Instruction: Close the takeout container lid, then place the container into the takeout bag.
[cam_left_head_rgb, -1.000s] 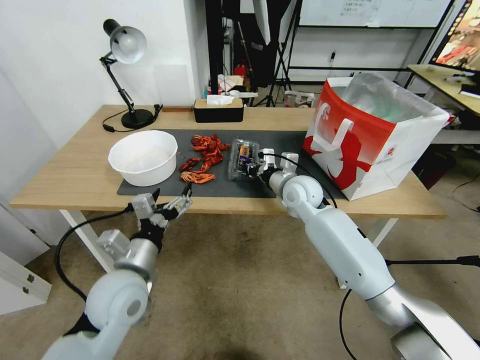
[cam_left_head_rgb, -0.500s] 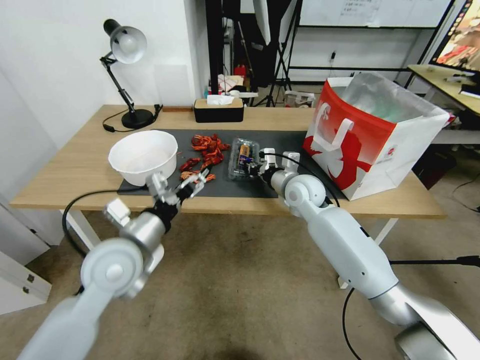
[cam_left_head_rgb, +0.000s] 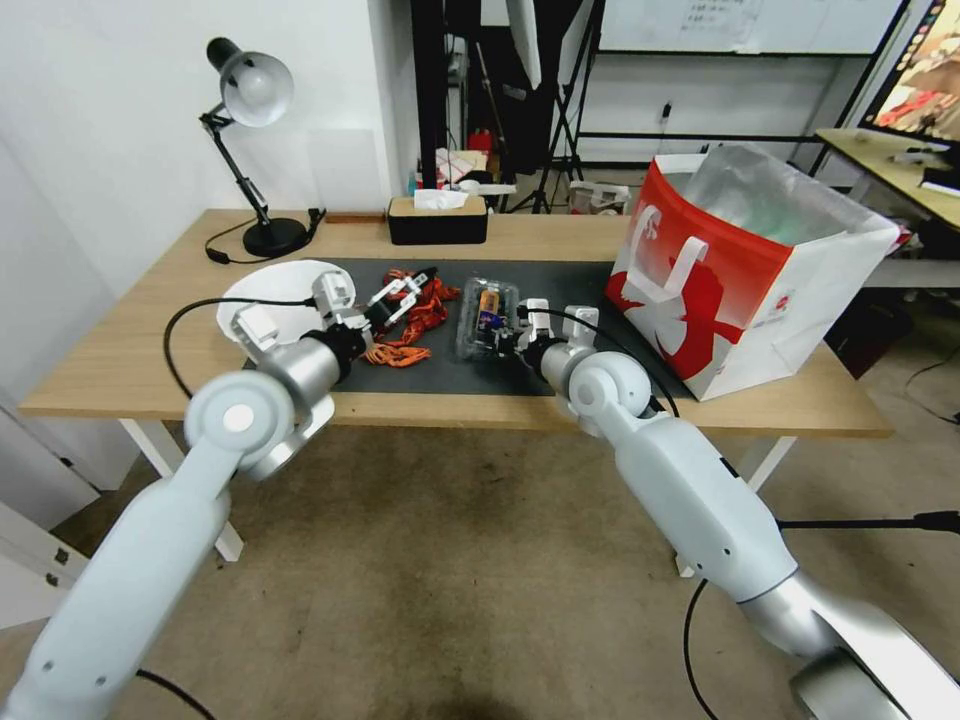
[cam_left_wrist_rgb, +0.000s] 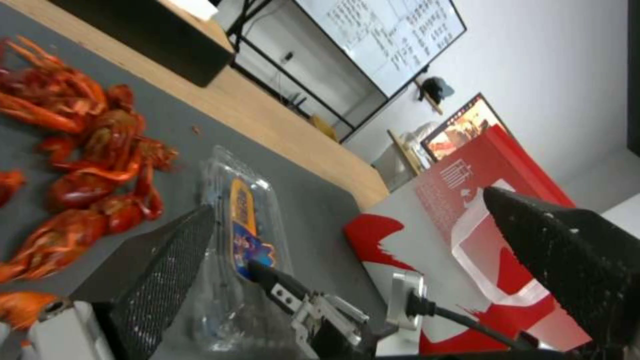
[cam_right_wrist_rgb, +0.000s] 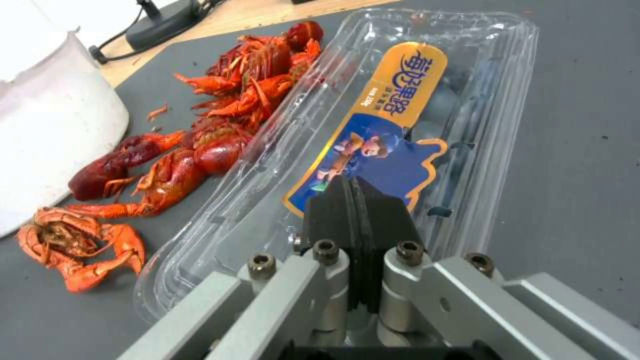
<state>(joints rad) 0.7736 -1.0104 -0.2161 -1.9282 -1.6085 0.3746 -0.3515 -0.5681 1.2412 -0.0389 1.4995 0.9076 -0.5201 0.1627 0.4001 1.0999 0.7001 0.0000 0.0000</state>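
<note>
The takeout container (cam_left_head_rgb: 487, 312), a shallow clear clamshell, lies flat on the black mat with its lid (cam_right_wrist_rgb: 400, 105) down; the lid bears an orange-and-blue sticker. My right gripper (cam_left_head_rgb: 503, 336) is shut, its tips (cam_right_wrist_rgb: 353, 200) resting on the lid at the container's near end. Over the crayfish just left of the container, my left gripper (cam_left_head_rgb: 405, 290) hovers open, and the container (cam_left_wrist_rgb: 247, 215) shows between its fingers (cam_left_wrist_rgb: 167, 260) in the left wrist view. The red-and-white takeout bag (cam_left_head_rgb: 740, 270) stands open at the table's right, foil lining showing.
A white bowl (cam_left_head_rgb: 285, 300) sits on the mat's left end, partly behind my left arm. Red crayfish (cam_left_head_rgb: 425, 300) lie between bowl and container. A black tissue box (cam_left_head_rgb: 437, 222) and a desk lamp (cam_left_head_rgb: 255, 100) stand at the back.
My left arm moved from near the table's front edge, forward over the mat, to the crayfish beside the bowl. The right gripper and the container stayed put.
</note>
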